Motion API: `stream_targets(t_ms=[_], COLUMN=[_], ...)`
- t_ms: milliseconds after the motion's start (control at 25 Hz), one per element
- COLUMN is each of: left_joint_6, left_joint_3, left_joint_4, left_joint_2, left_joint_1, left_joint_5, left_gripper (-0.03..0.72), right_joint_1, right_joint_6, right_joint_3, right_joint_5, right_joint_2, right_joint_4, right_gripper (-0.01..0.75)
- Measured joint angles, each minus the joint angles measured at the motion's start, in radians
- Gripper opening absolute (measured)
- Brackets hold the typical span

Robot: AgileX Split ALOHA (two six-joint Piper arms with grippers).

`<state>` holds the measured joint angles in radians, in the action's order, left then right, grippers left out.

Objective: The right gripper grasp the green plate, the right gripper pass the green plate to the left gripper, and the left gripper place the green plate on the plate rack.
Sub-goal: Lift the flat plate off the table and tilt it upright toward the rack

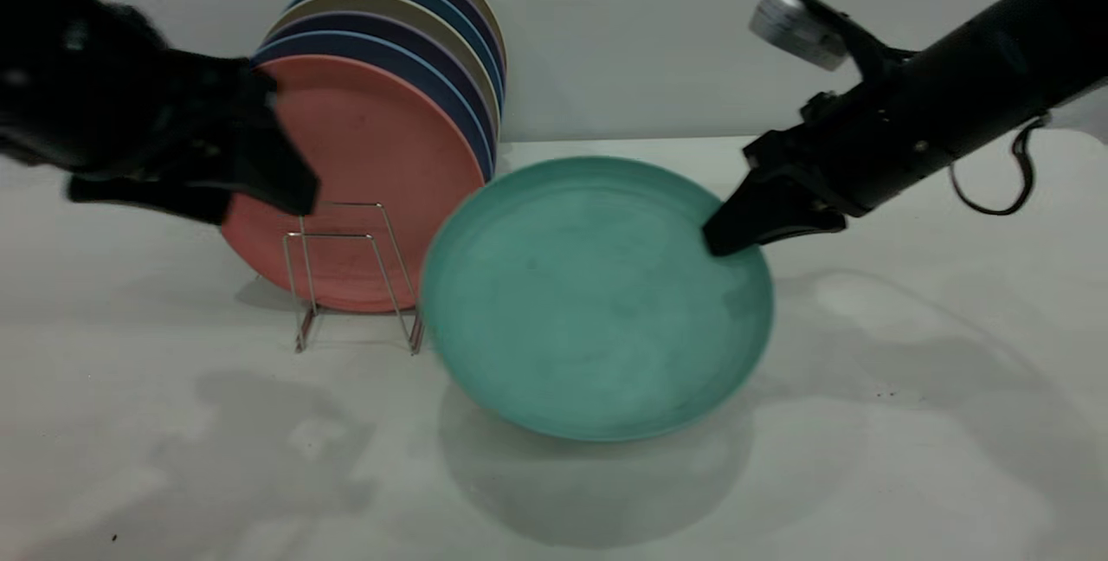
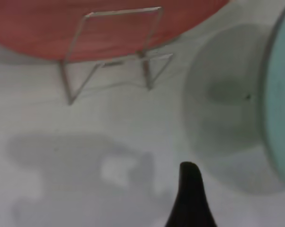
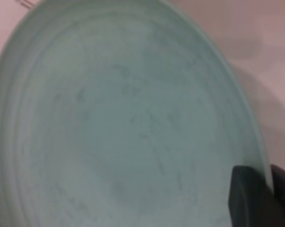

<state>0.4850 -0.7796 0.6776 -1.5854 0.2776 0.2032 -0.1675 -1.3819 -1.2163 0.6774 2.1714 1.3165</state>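
The right end effector is gripping the green plate by its rim, fingers closed on either side of the edge, holding it tilted above the desk just beside the plate rack. The left end effector is hovering in front of the pink plate standing in the rack; its fingers are wide open.

My left gripper hides part of the pink plate; its fingers blur, their spacing wide. In my left wrist view the green plate is cut off at the edge. The rack partly vanishes behind the pink plate. My right gripper shows only partly.
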Motion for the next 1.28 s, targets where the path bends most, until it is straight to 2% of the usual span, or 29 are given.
stream_targets(t_ms=[200, 560, 640, 720, 800, 880, 960, 1040, 1120, 1200, 1280], left_joint_6=[0.019, 0.022, 0.022, 0.022, 0.021, 0.022, 0.031, 0.039, 0.044, 0.048, 0.061], left_joint_3=[-0.067, -0.086, -0.086, -0.086, -0.086, -0.087, -0.088, -0.090, -0.094, -0.101, -0.119], left_joint_4=[0.014, 0.054, 0.067, 0.086, 0.100, 0.113, 0.118, 0.115, 0.096, 0.050, -0.034], left_joint_2=[-0.091, -0.127, -0.127, -0.127, -0.127, -0.126, -0.126, -0.126, -0.126, -0.126, -0.127], left_joint_1=[0.045, 0.048, 0.048, 0.048, 0.048, 0.048, 0.050, 0.053, 0.056, 0.056, 0.055], left_joint_5=[-0.005, -0.028, -0.031, -0.035, -0.036, -0.029, -0.023, -0.023, -0.022, -0.012, 0.017], left_gripper=[0.580, 0.565, 0.509, 0.407, 0.253, 0.131, 0.118, 0.118, 0.118, 0.115, 0.074], right_joint_1=[-0.028, -0.050, -0.062, -0.071, -0.072, -0.072, -0.072, -0.071, -0.068, -0.053, -0.026], right_joint_6=[-0.029, -0.076, -0.095, -0.113, -0.130, -0.141, -0.144, -0.144, -0.144, -0.140, -0.113], right_joint_3=[0.000, 0.000, 0.000, 0.000, 0.000, 0.002, 0.003, 0.003, 0.003, 0.003, 0.003], right_joint_5=[0.056, 0.206, 0.229, 0.236, 0.224, 0.197, 0.190, 0.191, 0.209, 0.239, 0.267], right_joint_2=[0.000, 0.000, 0.000, 0.000, 0.000, 0.000, 0.000, 0.000, 0.000, 0.000, -0.013], right_joint_4=[0.069, 0.226, 0.252, 0.271, 0.273, 0.272, 0.268, 0.263, 0.252, 0.232, 0.193], right_gripper=[0.013, 0.018, 0.024, 0.030, 0.040, 0.052, 0.085, 0.166, 0.293, 0.464, 0.615])
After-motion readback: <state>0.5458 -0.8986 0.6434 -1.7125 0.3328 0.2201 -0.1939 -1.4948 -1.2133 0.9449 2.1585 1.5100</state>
